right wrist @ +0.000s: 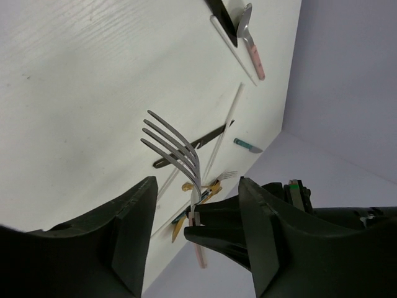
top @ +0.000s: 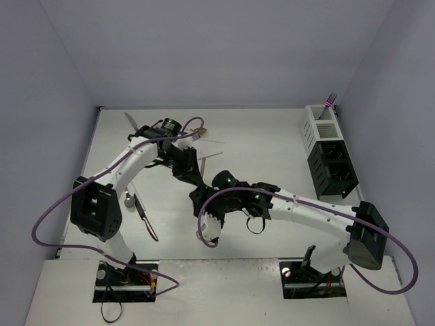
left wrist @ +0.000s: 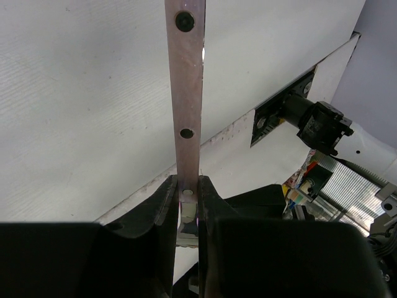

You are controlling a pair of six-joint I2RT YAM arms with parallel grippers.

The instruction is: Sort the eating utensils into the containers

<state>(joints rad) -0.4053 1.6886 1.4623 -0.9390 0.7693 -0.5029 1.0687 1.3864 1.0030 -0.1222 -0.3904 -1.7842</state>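
Arms reach from the near edge of the table [top: 272, 136] and meet over its middle.

Left gripper [left wrist: 188, 208]: clenched on the flat pinkish handle of a silver fork [right wrist: 175, 144]. In the left wrist view both fingers press the sides of the handle, and two round holes show along its length. The fork is held clear of the table, with its tines pointing away from the left gripper.

Right gripper [right wrist: 197, 181]: closing, jaws about half open. One finger stands on either side of the fork and neither touches it.

On the table near the left arm's elbow lie a pink-handled spoon [right wrist: 251, 43] and a black-handled knife [right wrist: 222, 15], side by side, with one pale chopstick [right wrist: 232, 53] just beside them.

Farther out, beyond the grippers:
- a second chopstick [right wrist: 226, 124], lying flat;
- a dark slim piece [right wrist: 192, 146], crossing close to that chopstick; probably a knife, though the view is too poor to confirm;
- gold pieces [right wrist: 198, 186], partly hidden behind the left gripper;
- a teal-handled piece [right wrist: 248, 146], toward the far left corner, apart from the rest.

At the far right, along the side wall, stands the black holder [top: 332, 168]. The white holder [top: 321, 125] stands directly behind it, touching or nearly so. One upright utensil [top: 330, 102] with a pink top sits in the rear compartment of the white holder.
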